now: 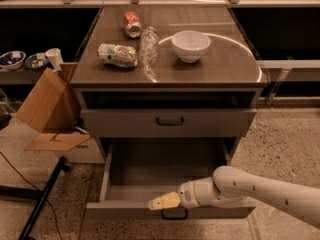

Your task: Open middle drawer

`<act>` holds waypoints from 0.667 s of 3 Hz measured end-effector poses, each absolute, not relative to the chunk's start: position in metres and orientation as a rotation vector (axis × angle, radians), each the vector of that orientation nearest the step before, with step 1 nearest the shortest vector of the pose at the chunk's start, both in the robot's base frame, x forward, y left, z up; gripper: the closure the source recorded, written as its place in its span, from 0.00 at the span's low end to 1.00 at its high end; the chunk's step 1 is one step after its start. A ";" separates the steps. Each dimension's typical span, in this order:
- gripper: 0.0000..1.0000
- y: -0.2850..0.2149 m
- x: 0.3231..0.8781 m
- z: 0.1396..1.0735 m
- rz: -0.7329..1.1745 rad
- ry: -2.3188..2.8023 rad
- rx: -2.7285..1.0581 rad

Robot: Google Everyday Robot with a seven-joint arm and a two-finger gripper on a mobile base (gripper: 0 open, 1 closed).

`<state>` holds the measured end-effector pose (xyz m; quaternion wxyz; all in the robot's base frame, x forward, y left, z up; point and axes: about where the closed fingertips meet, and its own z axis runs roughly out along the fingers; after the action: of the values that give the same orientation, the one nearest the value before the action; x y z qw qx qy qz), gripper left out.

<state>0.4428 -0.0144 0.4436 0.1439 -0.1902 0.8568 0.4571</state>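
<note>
The middle drawer [125, 210] is grey and stands pulled far out below the top drawer, its inside bare. Its small dark loop handle [175, 215] shows at the centre of its front. My gripper [163, 201], with tan tips on a white arm that comes in from the lower right, sits at the drawer's front edge, just above and slightly left of the handle. The top drawer [170, 122] above is out a little, with a dark gap over it. The lowest drawer is out of view.
On the cabinet top [220, 66] lie a white bowl [190, 45], a clear bottle [148, 46], a red can [132, 24] and a crushed green-white can [117, 55]. A cardboard box [47, 109] and a black stand leg [42, 199] are at the left.
</note>
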 end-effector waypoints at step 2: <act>0.00 -0.017 0.424 0.443 1.325 2.552 -0.598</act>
<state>0.4240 -0.0167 0.4426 0.1021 -0.2025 0.8644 0.4487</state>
